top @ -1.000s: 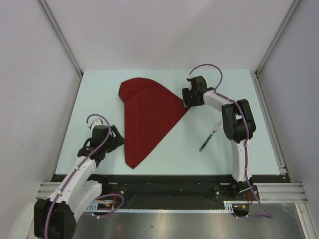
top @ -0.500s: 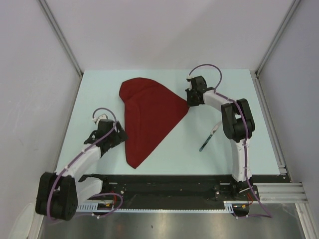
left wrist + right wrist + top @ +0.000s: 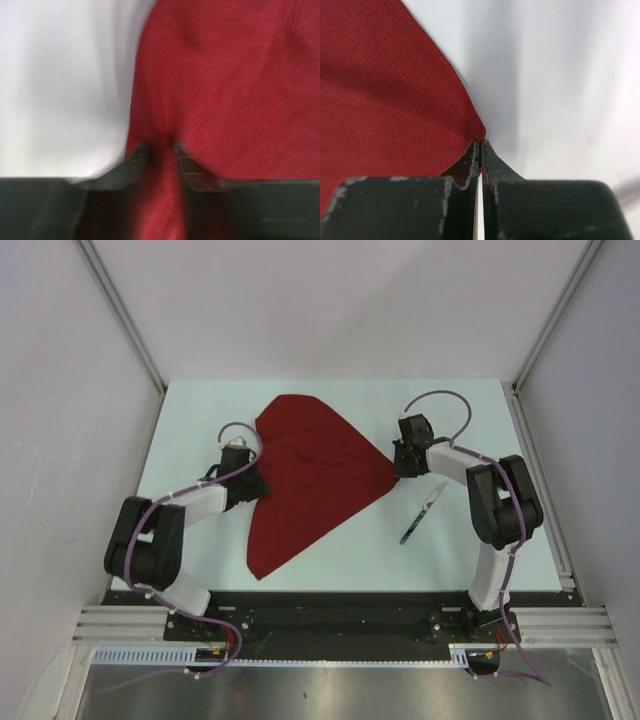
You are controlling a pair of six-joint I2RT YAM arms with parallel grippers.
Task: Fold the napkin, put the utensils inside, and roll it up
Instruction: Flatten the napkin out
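Observation:
The dark red napkin (image 3: 315,475) lies spread on the pale table, its long tip pointing to the near edge. At its left edge my left gripper (image 3: 258,480) is shut on a pinched ridge of cloth, which runs between the jaws in the left wrist view, gripper (image 3: 161,150), napkin (image 3: 225,90). My right gripper (image 3: 398,468) is shut on the napkin's right corner; in the right wrist view the jaws (image 3: 480,145) meet with the corner of the napkin (image 3: 385,100) at their tips. One of the utensils (image 3: 424,512) lies slanted on the table, right of the napkin.
The pale table (image 3: 200,410) is bounded by grey walls and metal rails at left, right and back. The black rail with the arm bases (image 3: 330,615) runs along the near edge.
My left arm swung forward to the napkin's left edge and its jaws closed on the cloth. The right gripper shut on the right corner and drew it slightly right; the napkin shifted with it.

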